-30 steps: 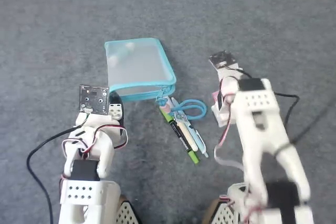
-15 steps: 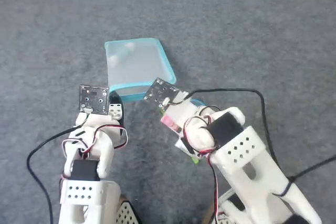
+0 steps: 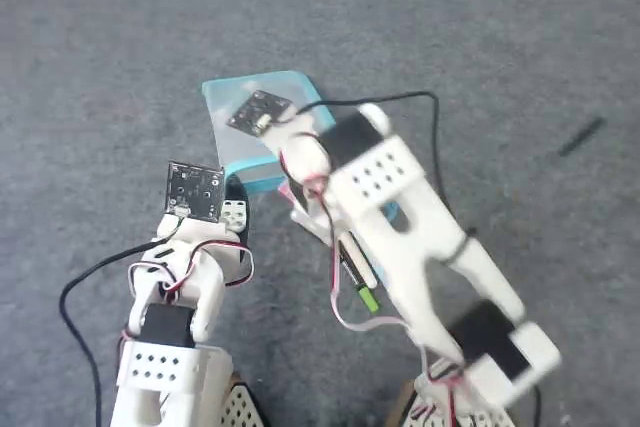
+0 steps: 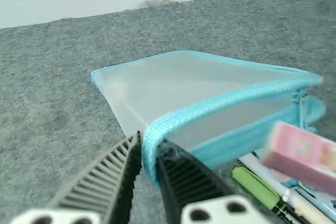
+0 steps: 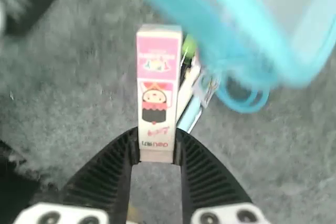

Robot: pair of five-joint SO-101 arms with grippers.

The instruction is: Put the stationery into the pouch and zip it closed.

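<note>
- While the left gripper [image 4: 149, 149] is clenched on the blue zip edge at one corner of the pouch [image 4: 184, 90], that single pouch lies on the grey table [image 3: 520, 67]. Its cloudy walls hide whatever may be inside.
- One pink eraser [image 5: 156, 85] is outside the pouch, grasped by one end in the right gripper [image 5: 156, 144] and held over the pens [image 4: 258, 186], near the zip side.
- The pens lie on the table just beside the pouch, a green one among them. The right arm [image 3: 400, 217] covers some, so their count cannot be told.
- Blue loops [image 5: 240, 94] lie by the pens.
</note>
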